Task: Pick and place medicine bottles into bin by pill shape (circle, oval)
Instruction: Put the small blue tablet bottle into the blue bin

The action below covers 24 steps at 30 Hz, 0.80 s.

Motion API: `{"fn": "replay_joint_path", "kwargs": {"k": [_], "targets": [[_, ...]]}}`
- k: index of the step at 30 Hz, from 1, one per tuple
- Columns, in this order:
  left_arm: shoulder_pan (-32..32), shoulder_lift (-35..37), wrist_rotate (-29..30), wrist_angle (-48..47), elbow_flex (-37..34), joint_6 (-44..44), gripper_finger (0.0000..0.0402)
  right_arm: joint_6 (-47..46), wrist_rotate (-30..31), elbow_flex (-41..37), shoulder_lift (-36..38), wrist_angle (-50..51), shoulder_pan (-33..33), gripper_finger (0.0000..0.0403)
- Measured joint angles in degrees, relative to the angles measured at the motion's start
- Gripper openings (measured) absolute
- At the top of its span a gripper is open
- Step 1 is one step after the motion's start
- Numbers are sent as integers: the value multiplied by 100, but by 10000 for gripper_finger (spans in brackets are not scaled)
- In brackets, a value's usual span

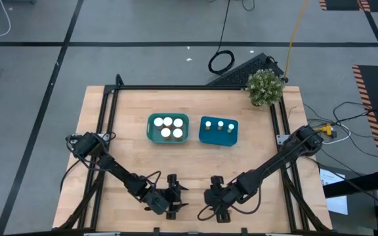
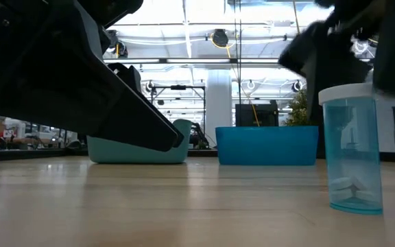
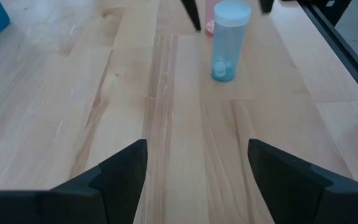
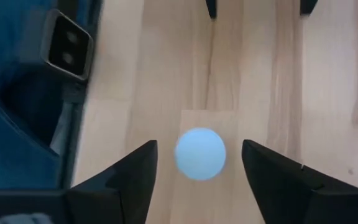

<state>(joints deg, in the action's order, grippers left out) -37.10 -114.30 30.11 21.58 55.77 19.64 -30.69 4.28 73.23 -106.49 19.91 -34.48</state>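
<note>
Right pincer (image 4: 194,163) spread above one upright blue bottle (image 4: 200,154) at near edge of surface (image 1: 130,141), probably ready to descend. Left pincer (image 3: 194,163) spread, waiting just left.

The left end effector (image 3: 196,180) has its two dark fingers (image 3: 120,177) spread apart above a pale wooden tabletop (image 3: 73,93). Ahead stands one translucent blue medicine bottle (image 3: 226,42), upright, white-capped, with a few pale pills at its bottom. Two dark fingertips of another arm flank it beyond.
</note>
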Motion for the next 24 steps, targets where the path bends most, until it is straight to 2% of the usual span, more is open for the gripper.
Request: {"fn": "replay_joint_path", "kwargs": {"k": [12, 24], "targets": [[0, 0, 2, -31, 0, 11, 278, 36, -1, -9, -86, -47, 33, 200], [0, 0, 4, -31, 0, 11, 278, 135, 5, -7, -86, -42, 33, 125]]}}
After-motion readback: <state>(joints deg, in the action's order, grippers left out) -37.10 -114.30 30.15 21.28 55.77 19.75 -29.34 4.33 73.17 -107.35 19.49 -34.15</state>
